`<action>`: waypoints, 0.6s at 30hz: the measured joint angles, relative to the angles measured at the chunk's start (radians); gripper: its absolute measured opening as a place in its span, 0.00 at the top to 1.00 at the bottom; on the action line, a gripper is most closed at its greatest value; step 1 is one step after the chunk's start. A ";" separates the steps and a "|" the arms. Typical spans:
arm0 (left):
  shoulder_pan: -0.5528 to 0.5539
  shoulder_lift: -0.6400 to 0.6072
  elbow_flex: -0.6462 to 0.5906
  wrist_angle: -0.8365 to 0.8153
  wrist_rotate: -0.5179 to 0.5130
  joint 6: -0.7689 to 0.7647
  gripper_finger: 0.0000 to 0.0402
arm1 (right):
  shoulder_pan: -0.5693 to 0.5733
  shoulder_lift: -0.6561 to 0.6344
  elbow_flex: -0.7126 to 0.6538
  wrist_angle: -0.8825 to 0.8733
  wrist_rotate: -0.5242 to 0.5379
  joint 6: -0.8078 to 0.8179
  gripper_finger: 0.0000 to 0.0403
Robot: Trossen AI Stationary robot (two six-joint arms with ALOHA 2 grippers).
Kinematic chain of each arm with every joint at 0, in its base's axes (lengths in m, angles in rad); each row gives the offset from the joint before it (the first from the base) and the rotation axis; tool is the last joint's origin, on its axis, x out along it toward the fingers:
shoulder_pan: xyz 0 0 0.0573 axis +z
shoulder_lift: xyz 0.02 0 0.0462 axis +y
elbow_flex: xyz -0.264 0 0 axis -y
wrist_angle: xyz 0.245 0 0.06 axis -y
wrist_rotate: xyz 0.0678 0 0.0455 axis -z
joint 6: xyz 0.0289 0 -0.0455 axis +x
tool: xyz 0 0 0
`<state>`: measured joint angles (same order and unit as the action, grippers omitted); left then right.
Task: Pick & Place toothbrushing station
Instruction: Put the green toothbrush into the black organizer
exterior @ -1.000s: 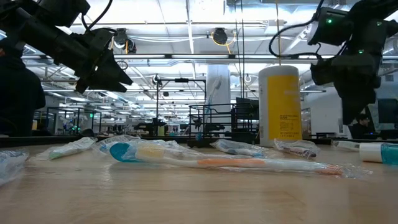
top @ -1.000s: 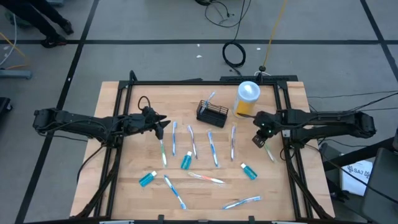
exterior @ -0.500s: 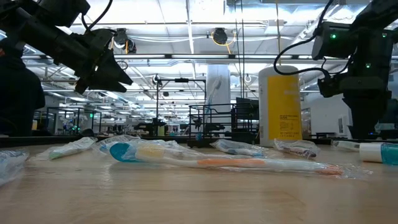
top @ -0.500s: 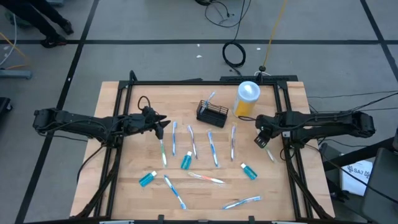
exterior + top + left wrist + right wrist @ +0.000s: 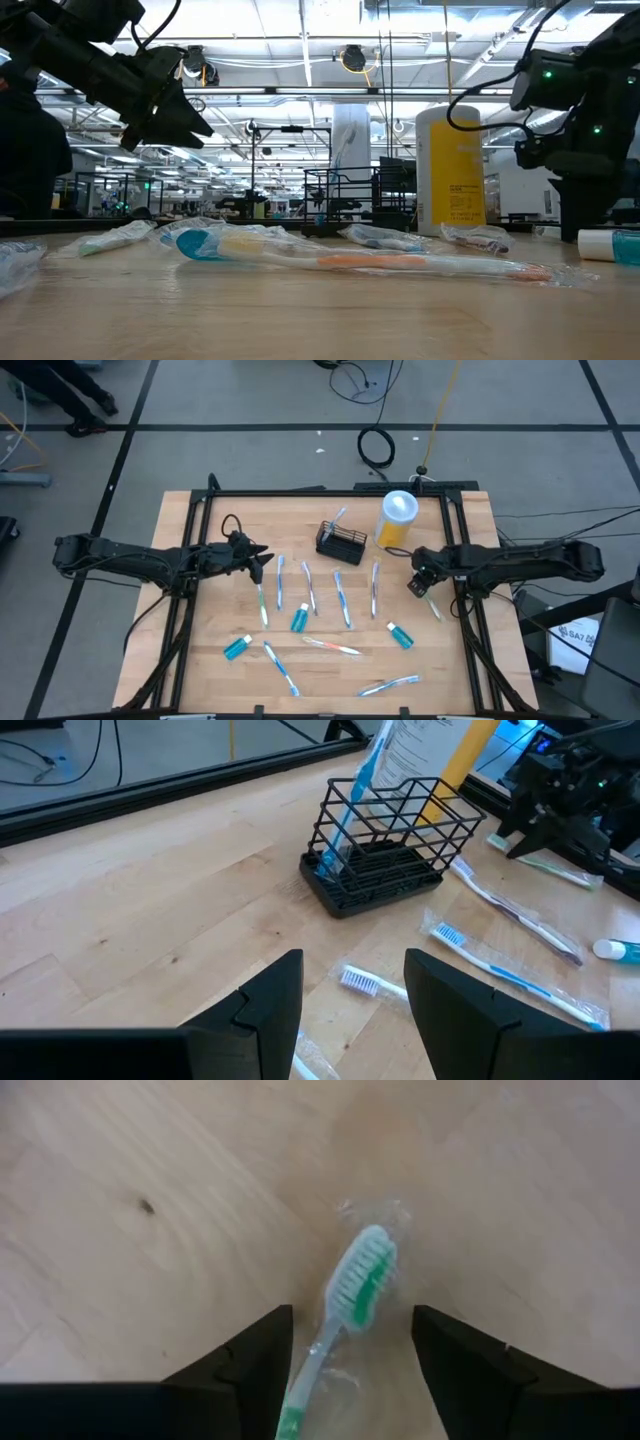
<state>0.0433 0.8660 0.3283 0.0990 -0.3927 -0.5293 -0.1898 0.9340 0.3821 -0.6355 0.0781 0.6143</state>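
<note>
The toothbrushing station, a small black wire basket (image 5: 340, 541) (image 5: 385, 850), stands on the table's far middle with a blue toothbrush (image 5: 350, 810) leaning inside it. My right gripper (image 5: 420, 585) (image 5: 352, 1330) is low at the table's right, open. Its fingers stand on either side of the head end of a green toothbrush (image 5: 360, 1285) (image 5: 434, 605), which lies flat in a clear wrapper. My left gripper (image 5: 264, 563) (image 5: 352, 975) hovers open above the table, left of the basket and pointing at it, with nothing between its fingers.
A yellow cup with a white lid (image 5: 397, 518) stands right of the basket. Several wrapped toothbrushes (image 5: 342, 598) and toothpaste tubes (image 5: 237, 648) (image 5: 400, 634) lie across the table's middle and near part. Black frame rails (image 5: 455, 540) run along the table's sides.
My right gripper has come down toward the table over the green toothbrush and has opened. The toothbrush has stayed where it lay.
</note>
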 joint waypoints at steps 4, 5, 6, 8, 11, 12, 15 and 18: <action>0.000 0.000 0.000 0.001 0.000 0.000 0.55 | -0.001 0.000 -0.003 0.014 -0.003 -0.025 0.61; 0.000 0.000 0.000 0.000 0.000 0.000 0.55 | -0.001 -0.001 -0.003 0.018 -0.003 -0.026 0.65; 0.000 0.000 0.000 0.001 0.000 0.000 0.55 | -0.001 -0.001 -0.003 0.023 -0.003 -0.030 0.68; 0.000 0.000 0.000 0.001 0.000 0.000 0.55 | -0.001 -0.001 -0.005 0.036 -0.003 -0.037 0.75; 0.000 0.000 0.000 0.001 0.000 0.000 0.55 | -0.001 0.000 -0.005 0.047 -0.007 -0.037 0.87; 0.000 0.000 0.000 0.001 0.000 0.000 0.55 | -0.001 0.000 -0.004 0.049 -0.013 -0.037 0.90; 0.000 0.000 0.000 0.001 0.000 0.000 0.55 | -0.001 0.002 0.017 0.051 -0.067 -0.061 0.98; 0.000 0.000 0.000 0.001 -0.001 0.000 0.55 | 0.000 0.000 0.045 0.088 -0.159 -0.080 0.96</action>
<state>0.0433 0.8658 0.3283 0.1001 -0.3935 -0.5289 -0.1893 0.9337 0.4276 -0.5476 -0.0809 0.5343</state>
